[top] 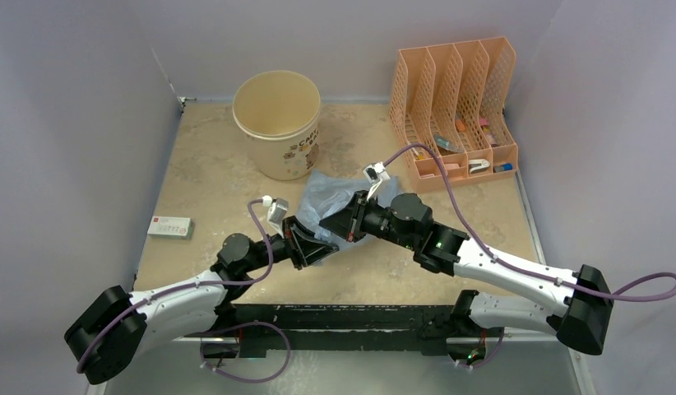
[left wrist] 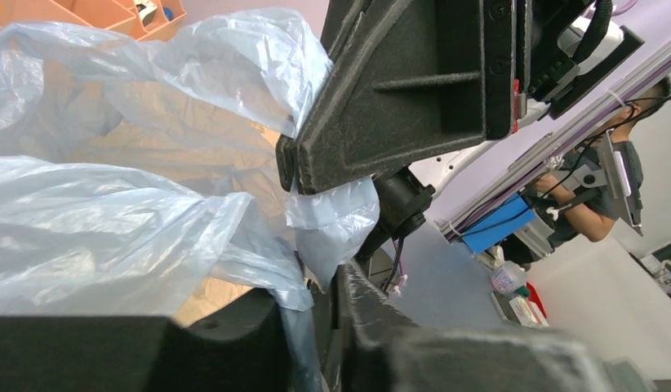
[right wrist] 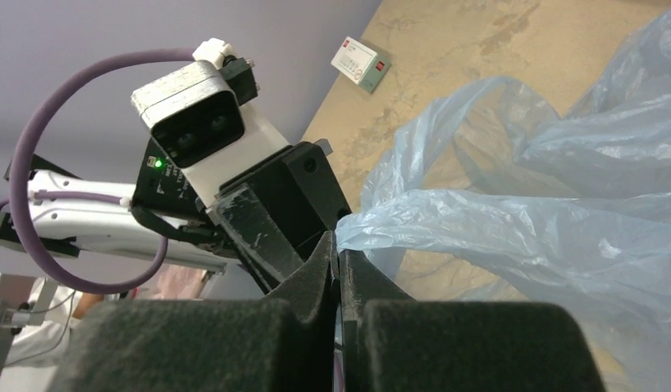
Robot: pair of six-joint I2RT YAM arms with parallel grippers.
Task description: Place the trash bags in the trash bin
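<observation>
Counts: one trash bag [top: 331, 196], one trash bin [top: 289, 156], two grippers. Also one orange mesh organizer [top: 417, 90] far right and one small white box [top: 170, 226] at the left edge of the table [top: 211, 164].

Bag: hangs crumpled from the grippers mid-scene, just near-right of the bin and not in it. Its bulk spreads from the grippers toward the far side. The long axis looks roughly left-right, but the creasing makes that uncertain.

Right gripper [right wrist: 339, 249]: clenched, with a fold of the bag's near edge pinched at the fingertips.

Left gripper [left wrist: 322, 298]: fingers close together with film running down between them. It appears to be grasping the same near edge, tip to tip with the right gripper.

Key relation: the bin stands upright and mouth open, far and left of both grippers, with the bag's bulk between them and the bin. The left arm is the nearer one to it. Judgement: the bag needs carrying far-left over the rim. Loose trailing film may catch on the rim.
</observation>
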